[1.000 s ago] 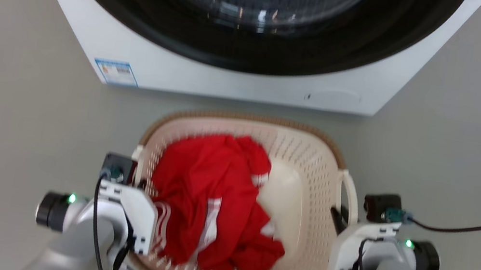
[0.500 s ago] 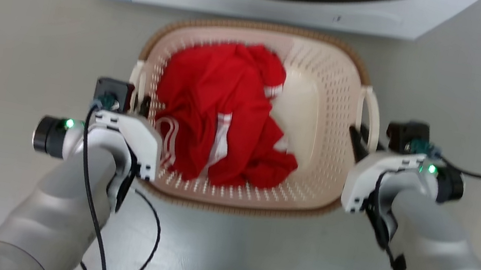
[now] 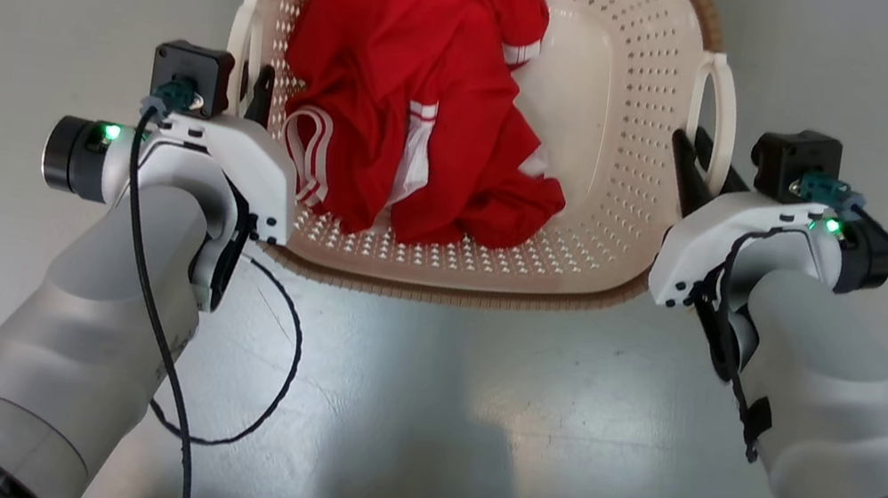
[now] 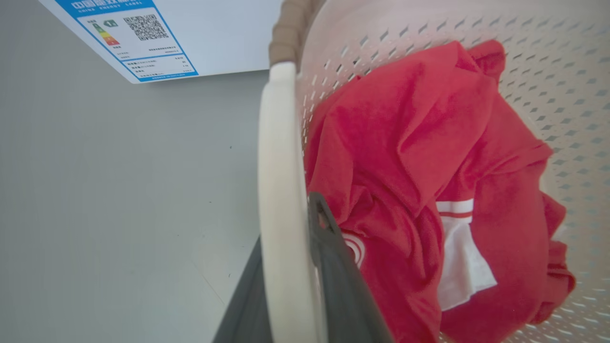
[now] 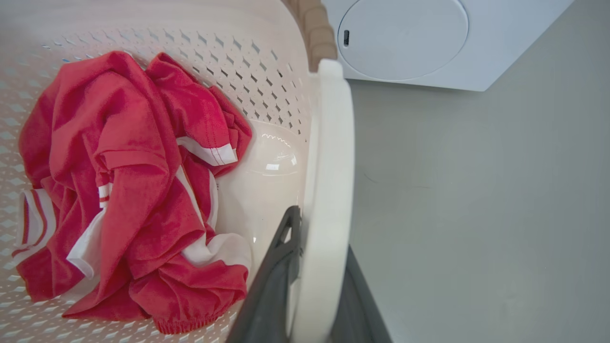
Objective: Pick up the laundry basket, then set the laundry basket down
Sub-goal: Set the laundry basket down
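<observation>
A: Between left gripper (image 3: 252, 86) and right gripper (image 3: 690, 141): one laundry basket (image 3: 615, 88), one red garment (image 3: 404, 53) inside, one washing machine (image 5: 429, 38) beyond.
B: Claws?
A: Both pinched nearly closed, each astride one of the basket's two white handles (image 4: 281, 190).

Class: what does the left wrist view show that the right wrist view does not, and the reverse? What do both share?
Left wrist view: blue label, left gripper shut on the left handle. Right wrist view: round flap, right gripper shut on the right handle. Both: basket, red garment, washer, grey floor.
</observation>
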You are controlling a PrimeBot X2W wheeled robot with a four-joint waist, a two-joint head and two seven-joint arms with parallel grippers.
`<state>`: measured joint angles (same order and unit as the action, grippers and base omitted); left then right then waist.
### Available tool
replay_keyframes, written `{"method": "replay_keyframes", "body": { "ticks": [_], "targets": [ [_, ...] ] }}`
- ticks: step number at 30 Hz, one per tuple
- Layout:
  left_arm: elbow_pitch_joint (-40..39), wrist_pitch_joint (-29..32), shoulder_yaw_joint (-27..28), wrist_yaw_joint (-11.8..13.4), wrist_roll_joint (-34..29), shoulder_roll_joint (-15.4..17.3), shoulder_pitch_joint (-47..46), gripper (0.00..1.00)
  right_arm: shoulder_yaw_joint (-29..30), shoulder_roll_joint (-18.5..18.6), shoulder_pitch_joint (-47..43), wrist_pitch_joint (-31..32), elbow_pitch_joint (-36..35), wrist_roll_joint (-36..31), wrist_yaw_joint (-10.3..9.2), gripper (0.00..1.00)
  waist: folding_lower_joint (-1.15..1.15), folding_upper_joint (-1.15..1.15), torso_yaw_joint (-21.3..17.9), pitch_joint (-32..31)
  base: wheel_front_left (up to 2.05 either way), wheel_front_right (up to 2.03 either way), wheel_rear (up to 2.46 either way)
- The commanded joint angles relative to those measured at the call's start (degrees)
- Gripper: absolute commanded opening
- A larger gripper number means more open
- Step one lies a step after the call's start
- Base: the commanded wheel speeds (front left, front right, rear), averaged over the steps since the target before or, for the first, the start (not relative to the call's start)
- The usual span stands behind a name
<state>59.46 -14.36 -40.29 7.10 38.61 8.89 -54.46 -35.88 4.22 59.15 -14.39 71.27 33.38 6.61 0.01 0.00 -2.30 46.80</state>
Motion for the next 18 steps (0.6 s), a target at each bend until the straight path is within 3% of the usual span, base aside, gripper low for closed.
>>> {"method": "replay_keyframes", "body": {
  "ticks": [1,18],
  "targets": [
    [-1.3,-0.6,1.3,-0.2,-1.3,1.1,-1.5,0.0,-0.6,-1.3,-0.8,-0.6,-1.0,-1.4,0.88,0.0,-0.01,0.0,-0.2,1.4,0.0,0.0,0.0],
    [-1.4,-0.6,9.0,-2.2,-9.2,0.5,-3.6,0.0,9.0,-1.3,-0.3,-0.6,-2.6,-10.3,0.88,0.0,-0.01,0.0,-0.2,5.8,0.0,0.0,0.0]
  ]
}}
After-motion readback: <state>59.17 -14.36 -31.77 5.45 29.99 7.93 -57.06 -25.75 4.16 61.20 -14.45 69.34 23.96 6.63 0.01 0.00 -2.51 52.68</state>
